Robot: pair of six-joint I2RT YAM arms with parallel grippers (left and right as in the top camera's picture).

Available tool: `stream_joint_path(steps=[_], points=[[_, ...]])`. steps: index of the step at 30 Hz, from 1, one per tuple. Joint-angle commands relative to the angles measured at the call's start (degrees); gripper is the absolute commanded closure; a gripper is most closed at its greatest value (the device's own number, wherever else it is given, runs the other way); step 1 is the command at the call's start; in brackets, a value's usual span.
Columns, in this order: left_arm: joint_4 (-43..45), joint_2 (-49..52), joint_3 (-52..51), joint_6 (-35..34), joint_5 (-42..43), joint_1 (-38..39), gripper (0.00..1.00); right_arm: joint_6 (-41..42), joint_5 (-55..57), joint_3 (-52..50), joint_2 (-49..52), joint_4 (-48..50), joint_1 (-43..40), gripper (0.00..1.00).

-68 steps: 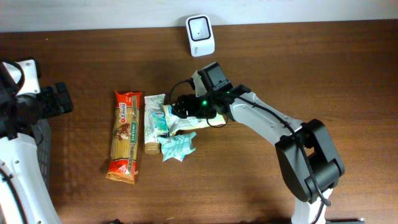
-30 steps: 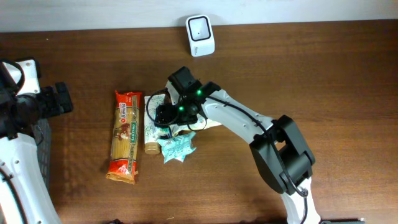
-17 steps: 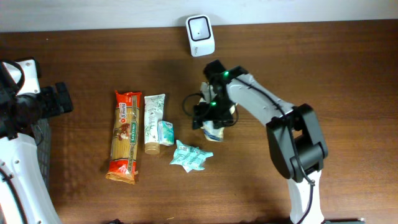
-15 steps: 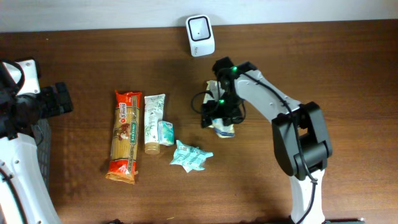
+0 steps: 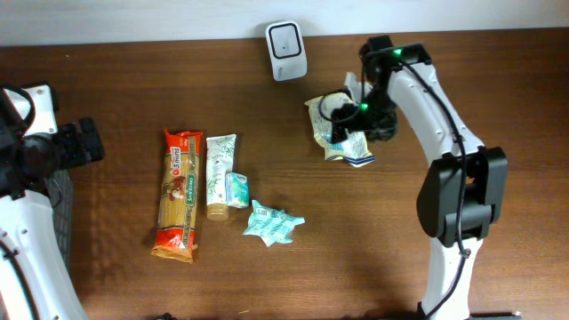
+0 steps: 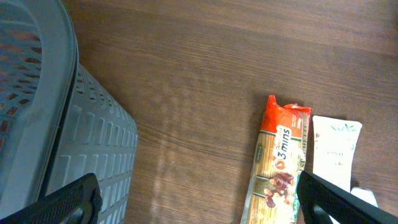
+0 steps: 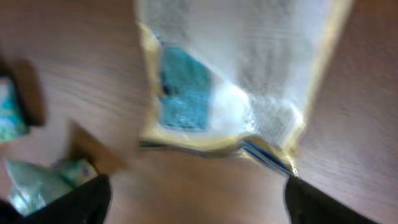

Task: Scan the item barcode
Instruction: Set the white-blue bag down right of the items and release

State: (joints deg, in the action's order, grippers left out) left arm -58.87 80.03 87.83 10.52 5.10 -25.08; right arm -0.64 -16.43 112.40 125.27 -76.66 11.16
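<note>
The item is a white and yellow packet (image 5: 332, 132) with a blue patch, lying right of and below the white scanner (image 5: 286, 38). My right gripper (image 5: 356, 116) hangs over the packet. In the blurred right wrist view the packet (image 7: 236, 81) fills the top centre, beyond the fingertips. The right gripper (image 7: 202, 202) stands open wide with only bare table between its tips. My left gripper (image 5: 82, 142) is far off at the left edge. In its wrist view the left gripper (image 6: 199, 205) is open and holds nothing.
A long pasta packet (image 5: 178, 194), a toothpaste tube (image 5: 219, 175), a small teal box (image 5: 236, 189) and a crumpled teal packet (image 5: 274, 223) lie left of centre. A grey basket (image 6: 37, 124) stands by the left arm. The pasta packet (image 6: 278, 168) shows below the left gripper.
The right arm swung from the cluster of items up and to the right, bringing the white and yellow packet toward the scanner. Its jaws widened slightly. The left arm stayed still.
</note>
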Motion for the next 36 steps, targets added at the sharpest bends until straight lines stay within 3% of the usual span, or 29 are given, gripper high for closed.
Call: stream_joint_path(steps=[1, 3, 7, 11, 17, 21, 23, 25, 29, 32, 36], points=[[0.09, -0.28, 0.0, 0.94, -0.02, 0.11, 0.01, 8.11, 7.5, 0.22, 0.79, 9.68, 3.37, 0.17], [0.09, -0.28, 0.0, 0.94, 0.0, 0.11, 0.01, 14.71, 18.45, -3.02, 0.85, 20.81, 3.39, 0.17], [0.09, -0.28, 0.0, 0.94, 0.0, 0.11, 0.01, 12.83, 19.08, -8.7, 3.58, 30.67, 2.27, 0.17], [0.09, -0.28, 0.0, 0.94, 0.0, 0.11, 0.01, 4.37, 13.0, -10.43, 5.31, 29.38, 2.67, 0.15], [0.09, -0.28, 0.0, 0.94, 0.0, 0.11, 0.01, -19.52, 0.61, -10.86, 5.4, 17.35, 4.63, 0.12], [0.09, -0.28, 0.0, 0.94, -0.02, 0.11, 0.01, -30.91, 2.4, -10.82, 5.38, 10.69, 3.34, 0.13], [0.09, -0.28, 0.0, 0.94, 0.0, 0.11, 0.01, -30.64, 9.14, -9.94, 5.35, 8.46, 1.33, 0.1], [0.09, -0.28, 0.0, 0.94, 0.0, 0.11, 0.01, -28.3, 9.05, -5.49, 5.27, 4.33, -1.18, 0.07], [0.09, -0.28, 0.0, 0.94, -0.02, 0.11, 0.01, -22.27, -5.99, 9.05, 5.16, -5.18, -5.18, 0.04], [0.09, -0.28, 0.0, 0.94, 0.0, 0.11, 0.01, -10.51, -13.46, 11.02, 5.22, -6.12, -3.19, 0.05], [0.09, -0.28, 0.0, 0.94, 0.0, 0.11, 0.01, -7.8, -12.87, 8.41, 5.29, -7.34, 5.6, 0.1]])
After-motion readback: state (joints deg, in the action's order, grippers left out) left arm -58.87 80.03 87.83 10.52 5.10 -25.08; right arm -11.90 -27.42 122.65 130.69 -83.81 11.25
